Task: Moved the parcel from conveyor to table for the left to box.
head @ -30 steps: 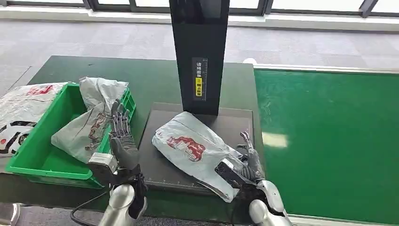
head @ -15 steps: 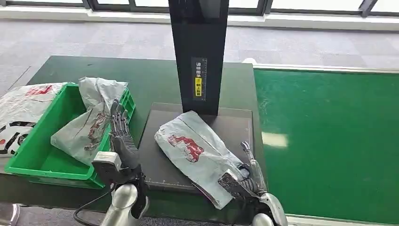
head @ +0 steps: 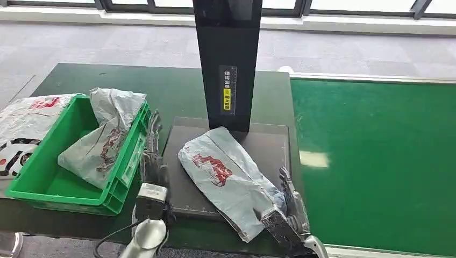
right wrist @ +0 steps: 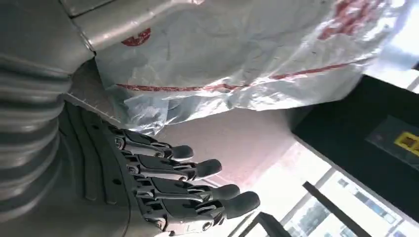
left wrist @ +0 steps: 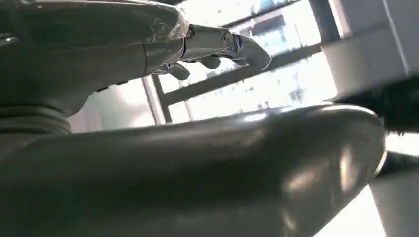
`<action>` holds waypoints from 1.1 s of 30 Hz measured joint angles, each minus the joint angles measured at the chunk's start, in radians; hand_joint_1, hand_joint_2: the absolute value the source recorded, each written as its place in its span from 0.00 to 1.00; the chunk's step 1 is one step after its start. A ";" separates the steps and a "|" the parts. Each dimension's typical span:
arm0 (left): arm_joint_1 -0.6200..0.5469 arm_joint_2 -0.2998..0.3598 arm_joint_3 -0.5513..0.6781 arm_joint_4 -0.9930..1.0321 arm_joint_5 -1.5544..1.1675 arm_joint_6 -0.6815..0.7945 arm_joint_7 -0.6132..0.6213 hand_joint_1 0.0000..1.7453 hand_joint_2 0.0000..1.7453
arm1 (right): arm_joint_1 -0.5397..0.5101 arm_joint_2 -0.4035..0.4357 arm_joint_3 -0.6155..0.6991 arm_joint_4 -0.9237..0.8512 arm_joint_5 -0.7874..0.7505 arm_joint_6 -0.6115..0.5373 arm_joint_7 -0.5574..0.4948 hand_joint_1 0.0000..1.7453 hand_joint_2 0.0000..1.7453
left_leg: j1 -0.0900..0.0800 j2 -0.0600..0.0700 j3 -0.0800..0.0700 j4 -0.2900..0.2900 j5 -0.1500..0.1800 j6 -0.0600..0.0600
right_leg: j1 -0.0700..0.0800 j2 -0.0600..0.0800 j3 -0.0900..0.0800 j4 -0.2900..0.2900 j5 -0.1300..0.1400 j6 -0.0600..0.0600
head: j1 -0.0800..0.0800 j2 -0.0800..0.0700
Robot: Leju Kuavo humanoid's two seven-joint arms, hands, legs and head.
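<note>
Grey parcel (head: 228,174) lies on table (head: 177,91); right hand (head: 290,212) fingers spread, empty. Left hand (head: 152,156) fingers straight, empty: grasp parcel mid-body.

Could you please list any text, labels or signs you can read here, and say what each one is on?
Black post: a white and yellow label with vertical characters, too small to read.
Parcel on the dark platform: red print, not legible.
Bags by the green bin: red and black print, not legible.
</note>
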 measured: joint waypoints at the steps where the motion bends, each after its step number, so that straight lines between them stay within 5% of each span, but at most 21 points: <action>1: 0.001 0.005 -0.011 0.000 -0.036 -0.016 0.021 0.00 0.00 | 0.008 0.004 -0.003 -0.014 -0.013 0.005 -0.009 0.00 1.00 | 0.000 0.000 0.000 0.000 0.000 0.000 | 0.000 0.000 0.000 0.000 0.000 0.000 | 0.000 0.000; 11: 0.024 0.042 -0.043 0.006 -0.164 -0.042 0.060 0.00 0.00 | 0.031 0.024 -0.050 -0.076 -0.090 0.070 -0.069 0.00 1.00 | 0.000 0.001 0.000 0.000 0.000 0.000 | 0.000 0.001 0.000 0.000 0.000 0.000 | 0.000 0.000; 12: 0.028 0.044 -0.043 0.006 -0.168 -0.043 0.061 0.00 1.00 | 0.031 0.025 -0.053 -0.076 -0.093 0.072 -0.074 0.00 1.00 | 0.000 0.001 0.000 0.000 0.000 0.000 | 0.000 0.001 0.000 0.000 0.000 0.000 | 0.000 0.000; 24: 0.008 0.068 -0.082 0.125 -0.512 -0.191 0.261 0.00 1.00 | 0.052 0.038 -0.063 -0.125 -0.178 0.119 -0.184 0.00 1.00 | 0.000 0.001 0.000 0.000 0.000 0.000 | 0.000 0.001 -0.001 0.000 0.000 0.000 | 0.000 0.000; 33: -0.074 0.084 -0.103 0.349 -0.592 -0.207 0.273 0.00 1.00 | 0.039 0.043 -0.063 -0.158 -0.233 0.142 -0.259 0.00 1.00 | 0.000 0.002 0.005 0.000 0.001 0.000 | 0.000 0.002 0.000 0.001 0.001 0.000 | 0.000 0.000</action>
